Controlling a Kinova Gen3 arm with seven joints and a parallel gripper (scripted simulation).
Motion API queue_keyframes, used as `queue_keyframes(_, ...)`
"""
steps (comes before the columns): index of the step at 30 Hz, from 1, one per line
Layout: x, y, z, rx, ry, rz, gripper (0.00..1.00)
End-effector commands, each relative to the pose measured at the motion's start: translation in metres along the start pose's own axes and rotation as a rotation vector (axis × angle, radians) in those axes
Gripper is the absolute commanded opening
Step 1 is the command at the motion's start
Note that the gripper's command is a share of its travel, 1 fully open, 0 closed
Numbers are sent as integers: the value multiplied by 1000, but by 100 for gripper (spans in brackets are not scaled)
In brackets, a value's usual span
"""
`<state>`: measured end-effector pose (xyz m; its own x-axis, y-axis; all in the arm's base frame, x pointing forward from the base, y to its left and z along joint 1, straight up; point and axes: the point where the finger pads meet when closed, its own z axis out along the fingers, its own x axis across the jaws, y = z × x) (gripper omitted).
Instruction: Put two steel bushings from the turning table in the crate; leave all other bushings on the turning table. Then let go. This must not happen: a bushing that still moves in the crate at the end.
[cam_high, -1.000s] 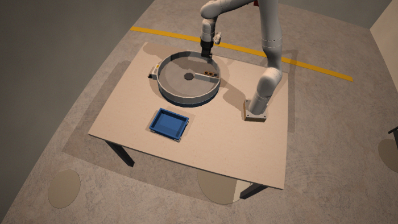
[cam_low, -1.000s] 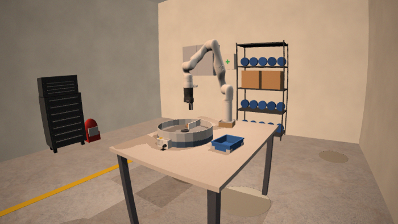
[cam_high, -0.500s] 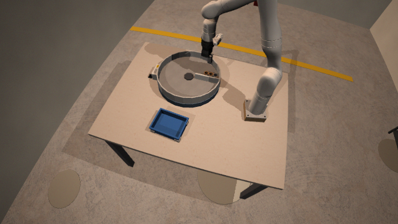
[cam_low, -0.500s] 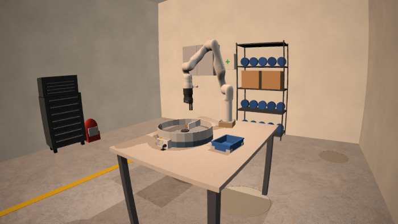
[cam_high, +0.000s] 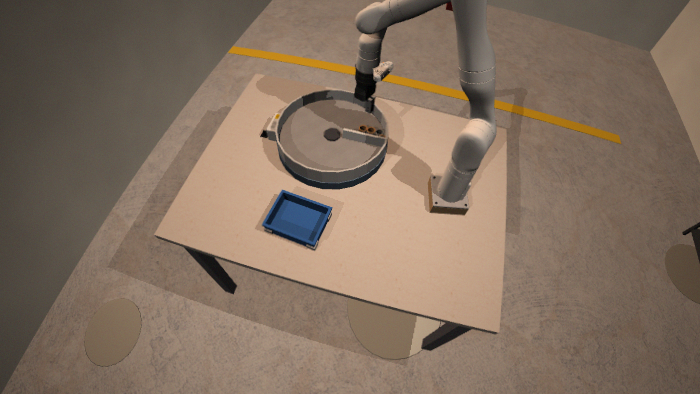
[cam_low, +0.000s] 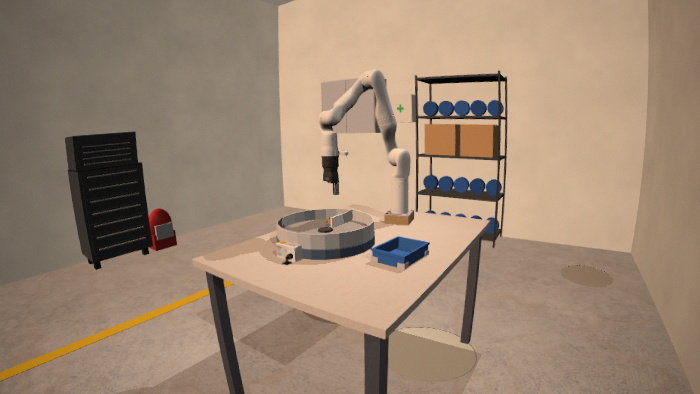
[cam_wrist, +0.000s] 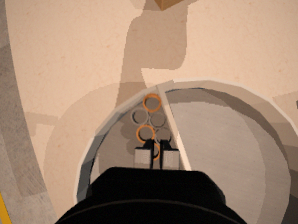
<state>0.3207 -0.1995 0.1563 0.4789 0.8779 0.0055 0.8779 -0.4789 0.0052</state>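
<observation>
The round grey turning table has a straight divider. Beside it, in the wrist view, lie grey steel bushings, one at the left and one at the right, with another grey ring partly hidden near the fingers. Among them are orange-brown bushings, one at the far end, one in the middle and one partly behind the fingers. My gripper is shut, its fingers nearly together, empty and well above the bushings. The blue crate holds nothing.
A small white box is attached at the turning table's outer side. The turning table's high wall surrounds the bushings. The crate stands beside the turning table on the wooden table. The arm's base stands at another side.
</observation>
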Motion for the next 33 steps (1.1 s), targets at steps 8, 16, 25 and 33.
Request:
queue_keyframes(8,-2,-2,3,1,-5,96,27)
queue_keyframes(16,-5,-4,6,1,-5,242,27)
queue_keyframes(25,-6,-5,8,1,-5,338,27)
queue_keyframes(33,-9,-7,12,0,-5,483,27)
